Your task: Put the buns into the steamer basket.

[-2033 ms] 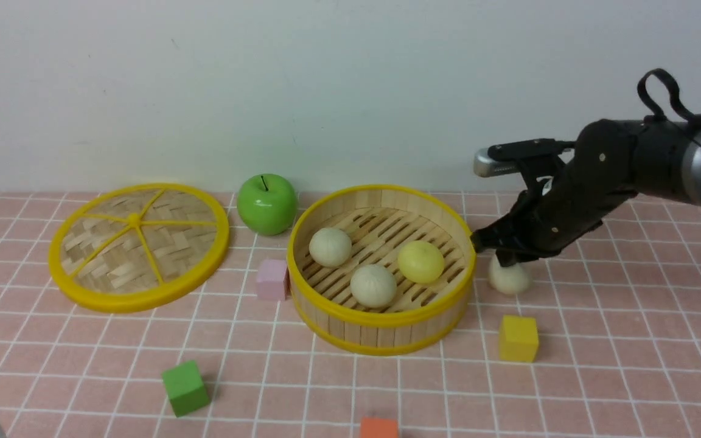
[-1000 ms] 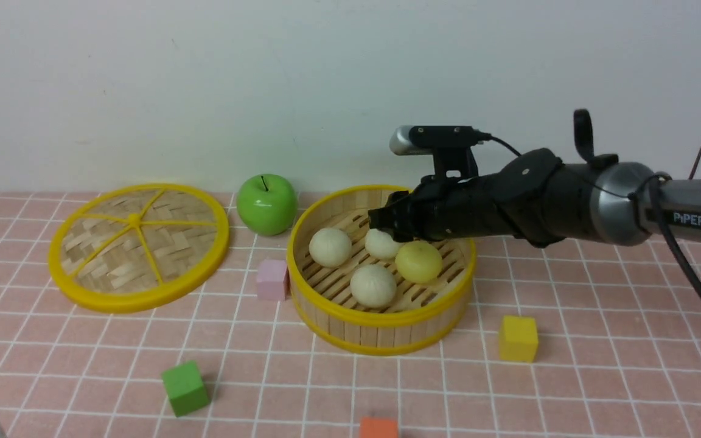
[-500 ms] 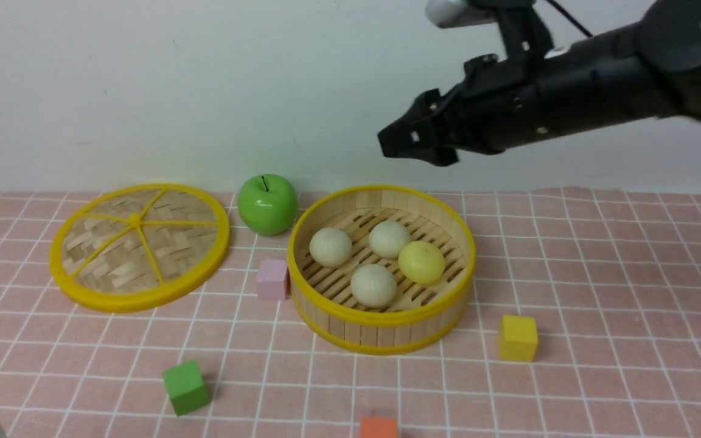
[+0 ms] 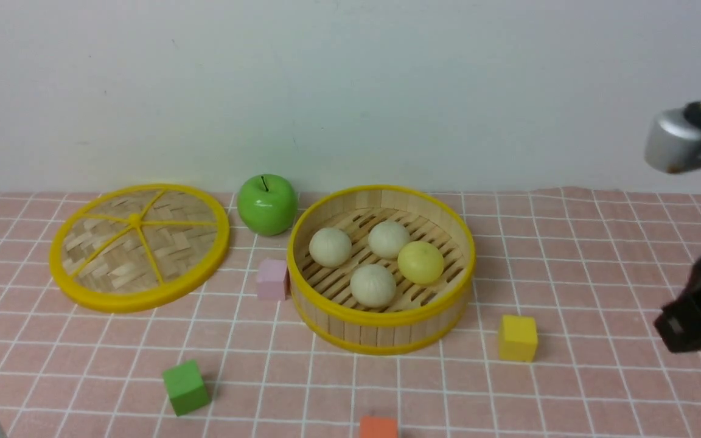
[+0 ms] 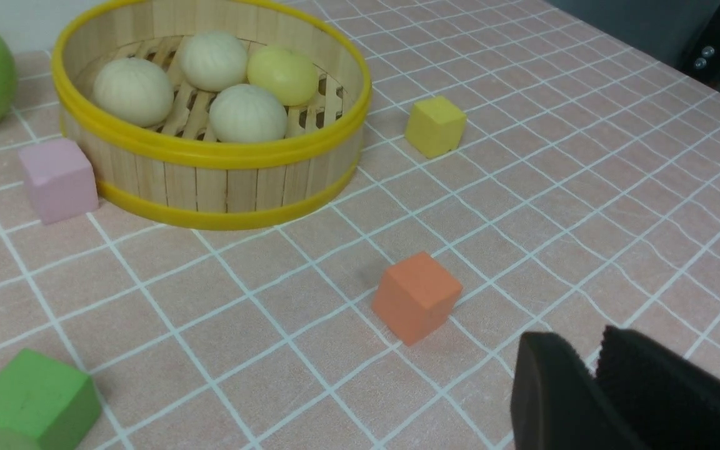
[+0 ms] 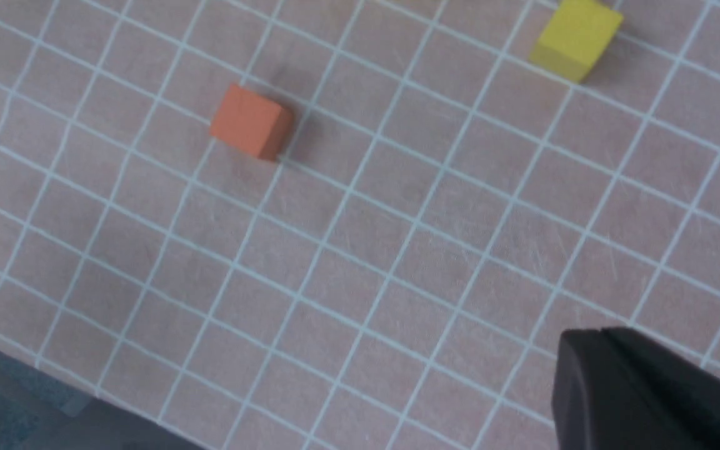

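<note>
The steamer basket (image 4: pixel 381 317) stands mid-table with several buns on its slatted floor: three cream-white buns (image 4: pixel 330 246) (image 4: pixel 389 238) (image 4: pixel 373 285) and one pale yellow bun (image 4: pixel 421 261). The left wrist view also takes in the basket (image 5: pixel 210 153) and its buns (image 5: pixel 132 90). My right gripper (image 4: pixel 670 334) hangs at the far right, well away from the basket, shut and empty; its closed tips (image 6: pixel 591 337) hover over bare cloth. My left gripper (image 5: pixel 594 356) is near the orange cube (image 5: pixel 416 297), its tips a narrow gap apart with nothing between them.
A flat woven disc (image 4: pixel 137 243) lies at the left, with a green apple (image 4: pixel 266 204) to the right of it. A pink cube (image 4: pixel 272 278) touches the basket's left side. Yellow (image 4: pixel 518 337), green (image 4: pixel 185 387) and orange (image 4: pixel 378 427) cubes sit nearer the front edge.
My right gripper carried a white bun from the table into the basket and let it go. It then rose, pulled back to the far right and shut.
</note>
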Action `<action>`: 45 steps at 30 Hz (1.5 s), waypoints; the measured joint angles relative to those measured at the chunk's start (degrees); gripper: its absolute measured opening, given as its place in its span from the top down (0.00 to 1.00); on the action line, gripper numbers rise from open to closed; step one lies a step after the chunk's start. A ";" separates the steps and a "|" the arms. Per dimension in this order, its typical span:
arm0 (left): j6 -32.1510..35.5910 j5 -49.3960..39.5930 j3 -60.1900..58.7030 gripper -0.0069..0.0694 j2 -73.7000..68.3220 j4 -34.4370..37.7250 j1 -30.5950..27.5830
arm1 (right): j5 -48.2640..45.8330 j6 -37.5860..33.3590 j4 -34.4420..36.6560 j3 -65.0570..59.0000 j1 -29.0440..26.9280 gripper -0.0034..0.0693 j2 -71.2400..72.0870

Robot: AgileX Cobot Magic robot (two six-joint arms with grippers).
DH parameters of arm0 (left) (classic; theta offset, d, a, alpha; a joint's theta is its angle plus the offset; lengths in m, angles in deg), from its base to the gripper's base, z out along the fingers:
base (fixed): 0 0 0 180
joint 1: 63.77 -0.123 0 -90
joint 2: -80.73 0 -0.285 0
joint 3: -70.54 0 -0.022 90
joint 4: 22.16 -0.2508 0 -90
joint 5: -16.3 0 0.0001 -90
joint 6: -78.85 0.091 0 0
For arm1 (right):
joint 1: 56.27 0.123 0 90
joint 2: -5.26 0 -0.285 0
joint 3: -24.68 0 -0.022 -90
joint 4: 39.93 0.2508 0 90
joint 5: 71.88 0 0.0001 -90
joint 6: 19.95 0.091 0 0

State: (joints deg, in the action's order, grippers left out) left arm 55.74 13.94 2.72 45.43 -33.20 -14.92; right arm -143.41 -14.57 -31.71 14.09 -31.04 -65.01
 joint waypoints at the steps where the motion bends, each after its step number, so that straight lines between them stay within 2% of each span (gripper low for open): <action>1: 0.00 0.00 0.00 0.74 0.00 0.00 0.00 | -0.25 0.09 -0.05 -0.39 0.00 0.90 1.39; 13: 0.00 -0.06 0.00 0.74 0.00 0.00 0.00 | -0.53 0.06 -1.80 -0.81 -0.13 0.89 11.31; 16: 0.00 -0.06 0.00 0.74 0.00 0.00 0.00 | 0.62 -1.09 -4.28 -4.05 -3.27 0.88 16.04; 18: 0.00 -0.06 0.00 0.74 0.00 0.00 0.00 | 6.32 -3.01 -4.72 -10.15 -7.62 0.88 21.91; 19: 0.00 -0.06 0.00 0.74 0.00 0.00 0.00 | 8.02 -3.19 -4.72 -11.78 -8.04 0.88 23.29; 20: 0.00 -0.06 0.00 0.74 0.00 0.00 0.00 | 15.42 -4.75 -4.49 -19.51 -11.31 0.88 29.49; 22: 0.00 -0.06 0.00 0.74 0.00 0.00 0.00 | 23.50 -6.35 -4.74 -28.59 -14.44 0.88 36.02; 23: 0.00 -0.06 0.00 0.73 0.00 0.00 0.00 | 30.36 -7.12 -5.54 -36.99 -16.13 0.88 41.60; 27: 0.00 -0.06 0.00 0.73 0.00 0.00 0.00 | 44.23 -7.56 -7.31 -57.23 -19.54 0.88 54.33; 30: 0.00 -0.06 0.00 0.72 0.00 0.00 0.00 | 49.31 -5.38 -7.38 -65.72 -20.92 0.88 60.12; 34: 0.00 -0.06 0.00 0.72 0.00 0.00 0.00 | 49.73 -2.85 -7.57 -67.46 -21.43 0.88 62.97; 45: 0.00 -0.06 0.00 0.71 0.00 0.00 0.00 | 49.69 -2.50 -7.69 -67.46 -21.53 0.87 63.08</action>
State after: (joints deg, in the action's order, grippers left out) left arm 55.74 13.88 2.72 45.43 -33.20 -14.92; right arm -93.72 -17.07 -39.40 -53.37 -52.58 -1.93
